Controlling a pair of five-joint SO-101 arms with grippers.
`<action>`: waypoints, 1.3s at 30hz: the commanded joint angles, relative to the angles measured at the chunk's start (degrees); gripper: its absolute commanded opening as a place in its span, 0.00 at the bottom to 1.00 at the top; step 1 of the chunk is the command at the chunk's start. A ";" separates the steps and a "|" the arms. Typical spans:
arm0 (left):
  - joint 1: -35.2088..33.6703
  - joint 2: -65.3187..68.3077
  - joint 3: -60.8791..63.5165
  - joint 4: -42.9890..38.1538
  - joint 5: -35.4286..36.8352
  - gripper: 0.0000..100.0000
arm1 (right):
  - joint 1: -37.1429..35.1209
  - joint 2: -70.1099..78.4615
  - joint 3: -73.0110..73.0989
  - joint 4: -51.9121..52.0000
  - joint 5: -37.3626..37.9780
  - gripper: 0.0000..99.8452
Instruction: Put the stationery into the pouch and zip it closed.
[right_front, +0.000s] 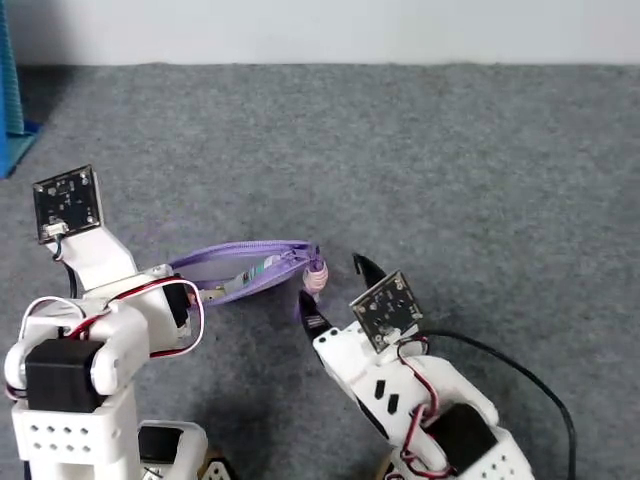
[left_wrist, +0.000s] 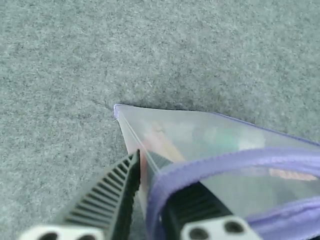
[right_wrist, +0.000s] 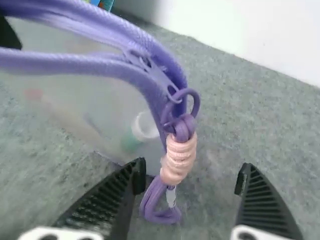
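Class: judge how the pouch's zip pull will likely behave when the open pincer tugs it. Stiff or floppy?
Probably floppy: the pull hangs limp off the pouch as a cord loop. Likely light, so it may swing away from the right pincer.

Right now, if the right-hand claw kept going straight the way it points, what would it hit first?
Probably the zip pull, the pink-and-purple cord hanging off the pouch. It dangles just ahead of the open right gripper, roughly in line with the gap, though the depth is unclear.

The surface (right_front: 450, 150) is covered in grey felt; a black cable (right_front: 571, 445) arches over it near right, a blue object (right_front: 10, 100) far left
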 joint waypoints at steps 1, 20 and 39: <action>0.00 -0.18 -2.77 0.09 0.70 0.01 | 0.66 0.57 0.88 -6.55 3.43 0.18; -0.09 -0.18 -2.68 0.09 0.70 0.01 | 6.64 14.02 -1.23 -17.45 3.96 0.08; 0.18 0.09 -2.77 -1.76 -1.67 0.01 | 6.29 -13.14 -2.73 11.74 4.48 0.01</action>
